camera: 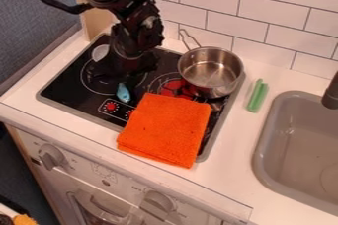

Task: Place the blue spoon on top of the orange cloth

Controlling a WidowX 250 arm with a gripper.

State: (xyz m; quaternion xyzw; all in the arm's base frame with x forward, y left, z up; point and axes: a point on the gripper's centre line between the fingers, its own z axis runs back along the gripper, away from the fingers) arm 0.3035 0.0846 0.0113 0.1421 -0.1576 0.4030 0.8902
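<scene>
We look down into a metal pot (210, 71), upright at the back right of the black stove top (79, 78), and see its shiny bottom; the grey sink (277, 120) shows its basin floor. We have the blue spoon (123, 92) on the stove just below the gripper (124, 73), on the front side, and near the folded orange cloth (165, 128), apart from it. We cannot tell whether the gripper is released or clenched. The spoon's visible blue part runs lengthwise from the gripper toward the stove's front edge.
</scene>
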